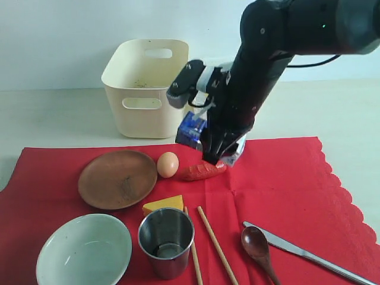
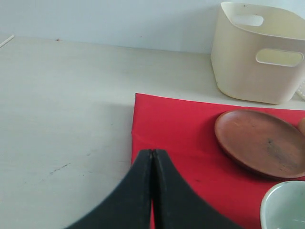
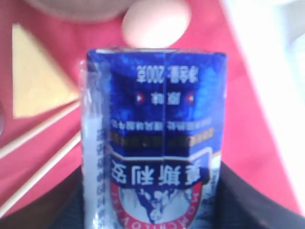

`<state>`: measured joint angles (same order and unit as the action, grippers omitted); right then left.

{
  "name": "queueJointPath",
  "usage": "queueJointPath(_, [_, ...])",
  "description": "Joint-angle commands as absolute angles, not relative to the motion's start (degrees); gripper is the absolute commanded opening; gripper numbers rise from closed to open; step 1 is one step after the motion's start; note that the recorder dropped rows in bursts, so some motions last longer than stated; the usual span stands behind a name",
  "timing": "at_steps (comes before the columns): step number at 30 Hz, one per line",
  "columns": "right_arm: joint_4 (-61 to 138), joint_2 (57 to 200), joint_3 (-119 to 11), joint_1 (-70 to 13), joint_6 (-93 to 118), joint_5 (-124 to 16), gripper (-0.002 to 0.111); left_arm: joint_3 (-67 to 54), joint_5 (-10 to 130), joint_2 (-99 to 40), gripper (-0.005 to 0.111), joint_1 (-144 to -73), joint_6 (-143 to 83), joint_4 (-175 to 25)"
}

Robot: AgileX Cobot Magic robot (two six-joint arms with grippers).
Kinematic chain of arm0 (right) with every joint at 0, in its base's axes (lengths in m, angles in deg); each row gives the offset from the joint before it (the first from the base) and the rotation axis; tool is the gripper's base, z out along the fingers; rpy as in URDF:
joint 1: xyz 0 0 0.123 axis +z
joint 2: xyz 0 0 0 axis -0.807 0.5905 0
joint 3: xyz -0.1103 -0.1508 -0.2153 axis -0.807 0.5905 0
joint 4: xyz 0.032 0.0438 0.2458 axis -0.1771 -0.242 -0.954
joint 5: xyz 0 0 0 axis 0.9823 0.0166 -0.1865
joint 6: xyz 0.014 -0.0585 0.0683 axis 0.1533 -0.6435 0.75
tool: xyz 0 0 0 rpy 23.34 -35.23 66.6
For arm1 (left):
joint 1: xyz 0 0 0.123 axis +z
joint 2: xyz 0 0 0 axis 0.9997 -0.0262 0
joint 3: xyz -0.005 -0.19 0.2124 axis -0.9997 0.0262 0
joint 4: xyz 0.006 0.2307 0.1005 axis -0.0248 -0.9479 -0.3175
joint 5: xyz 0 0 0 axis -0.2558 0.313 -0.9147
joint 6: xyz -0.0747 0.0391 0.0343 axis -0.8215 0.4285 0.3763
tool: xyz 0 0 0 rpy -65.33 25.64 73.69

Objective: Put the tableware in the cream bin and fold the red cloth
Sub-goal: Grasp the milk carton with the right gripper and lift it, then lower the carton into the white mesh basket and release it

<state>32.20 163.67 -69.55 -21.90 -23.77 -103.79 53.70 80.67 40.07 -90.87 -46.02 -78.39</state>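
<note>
We are seeing the red cloth (image 1: pixel 285 178) lying spread on the counter (image 1: pixel 53 119), with the plate (image 1: pixel 117 179), bowl (image 1: pixel 83 249), cup (image 1: pixel 166 240), two chopsticks (image 1: pixel 217 246), spoon (image 1: pixel 256 243) and knife (image 1: pixel 309 255) all resting on it. The cream bin (image 1: pixel 145 89) is standing just beyond the cloth's far edge. Near that edge our right pincer (image 1: pixel 215 153) is clamping the blue milk carton (image 3: pixel 152 143). Our left pincer (image 2: pixel 152 155) is hovering over the cloth's side edge, fully closed and empty.
</note>
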Motion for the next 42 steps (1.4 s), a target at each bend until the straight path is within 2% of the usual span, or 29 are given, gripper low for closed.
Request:
queueJointPath(1, [32.2,158.5,-69.7,-22.3,-22.4,-95.1,0.000,53.9,80.0,40.4,0.000,-90.8,-46.0,-78.4])
queueJointPath(13, [25.0,158.5,-69.9,-31.9,-4.9,-67.9,0.000,53.9,80.0,40.4,0.000,-90.8,-46.0,-78.4])
queueJointPath(31, [19.8,184.0,-93.7,-37.1,-5.0,-74.2,0.000,53.9,80.0,40.4,0.000,-90.8,-46.0,-78.4])
queueJointPath(42, [20.0,192.7,-99.7,-37.6,-4.9,-74.4,0.000,53.9,80.0,40.4,0.000,-90.8,-46.0,-78.4])
